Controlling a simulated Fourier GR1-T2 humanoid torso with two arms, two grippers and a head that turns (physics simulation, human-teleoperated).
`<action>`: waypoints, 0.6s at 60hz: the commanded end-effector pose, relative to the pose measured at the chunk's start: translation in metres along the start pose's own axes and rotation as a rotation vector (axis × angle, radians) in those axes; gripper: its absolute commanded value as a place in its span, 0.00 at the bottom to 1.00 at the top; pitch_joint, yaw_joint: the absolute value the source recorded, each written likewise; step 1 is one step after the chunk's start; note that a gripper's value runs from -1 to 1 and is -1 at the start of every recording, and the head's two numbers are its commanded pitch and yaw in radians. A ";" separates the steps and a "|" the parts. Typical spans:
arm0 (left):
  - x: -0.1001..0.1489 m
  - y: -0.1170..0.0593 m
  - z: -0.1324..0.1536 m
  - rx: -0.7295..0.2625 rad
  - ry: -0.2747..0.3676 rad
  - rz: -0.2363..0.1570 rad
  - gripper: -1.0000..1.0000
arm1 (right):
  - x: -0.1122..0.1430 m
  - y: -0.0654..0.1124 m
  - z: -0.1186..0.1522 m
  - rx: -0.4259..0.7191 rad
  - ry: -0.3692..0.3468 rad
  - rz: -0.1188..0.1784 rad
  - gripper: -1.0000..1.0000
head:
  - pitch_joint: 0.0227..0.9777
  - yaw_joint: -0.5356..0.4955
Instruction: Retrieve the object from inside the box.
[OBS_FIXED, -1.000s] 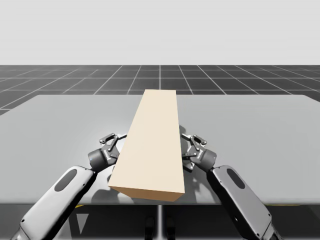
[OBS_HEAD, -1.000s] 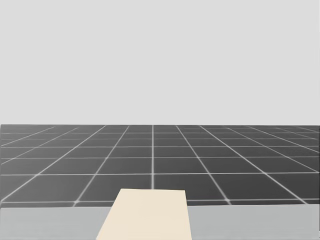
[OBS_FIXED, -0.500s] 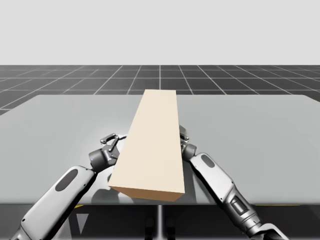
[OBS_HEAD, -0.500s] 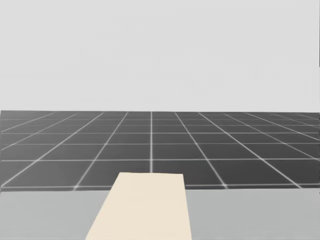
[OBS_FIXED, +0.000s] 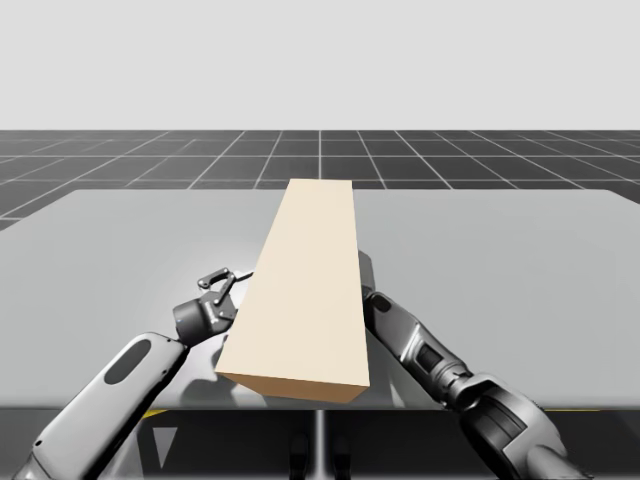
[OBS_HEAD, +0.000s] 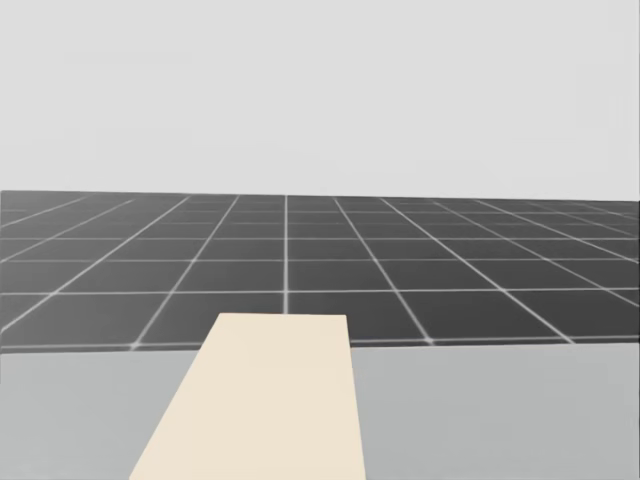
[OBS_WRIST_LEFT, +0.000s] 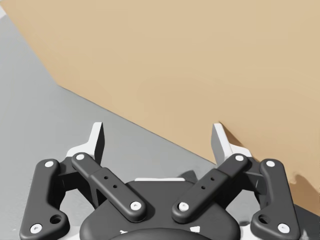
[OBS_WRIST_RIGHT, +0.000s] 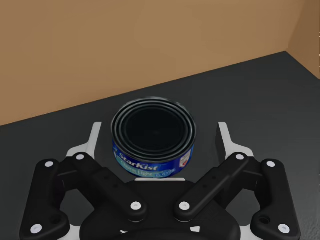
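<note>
Short blue round can (OBS_WRIST_RIGHT: 153, 137) sat on the dark floor inside the long tan box (OBS_FIXED: 305, 290), between the wide-spread fingers of my right pincer (OBS_WRIST_RIGHT: 160, 134), box lay along the middle of the grey bench (OBS_FIXED: 520, 260) to its near edge, left pincer (OBS_WRIST_LEFT: 159, 137) spread wide beside the box's outer wall.

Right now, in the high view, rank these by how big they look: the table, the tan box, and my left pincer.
Largest: the table.
Next: the tan box.
Smallest: the left pincer, beside the box's side.
</note>
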 end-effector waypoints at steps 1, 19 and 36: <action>-0.002 -0.010 -0.002 -0.086 0.006 0.000 0.00 | -0.011 -0.009 -0.014 -0.014 0.034 0.033 0.00 | 0.23 0.45; -0.003 -0.009 -0.001 -0.090 0.008 -0.001 0.00 | -0.020 -0.011 -0.020 -0.024 0.028 0.064 1.00 | 0.22 0.45; -0.003 -0.008 -0.002 -0.086 0.013 0.000 0.00 | -0.010 -0.007 0.020 -0.048 0.002 0.079 1.00 | 0.22 0.43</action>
